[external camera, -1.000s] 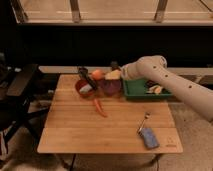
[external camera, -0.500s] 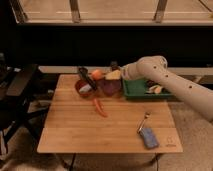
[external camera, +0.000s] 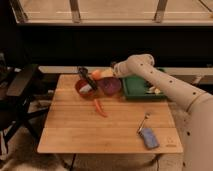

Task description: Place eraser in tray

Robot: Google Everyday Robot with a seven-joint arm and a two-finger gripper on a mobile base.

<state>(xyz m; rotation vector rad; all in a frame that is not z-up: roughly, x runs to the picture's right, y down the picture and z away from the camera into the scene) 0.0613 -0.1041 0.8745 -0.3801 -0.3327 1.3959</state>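
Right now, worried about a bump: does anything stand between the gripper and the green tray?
Nothing visible does. The gripper hovers over the back of the purple bowl, which sits beside the tray. The tray starts right next to that bowl, and the arm reaches across above it.

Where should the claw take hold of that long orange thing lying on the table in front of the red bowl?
Probably across its middle, from straight above: the orange thing lies flat and slanted on the table, long and thin, so its narrow width suits the claw, now at the back by the purple bowl.
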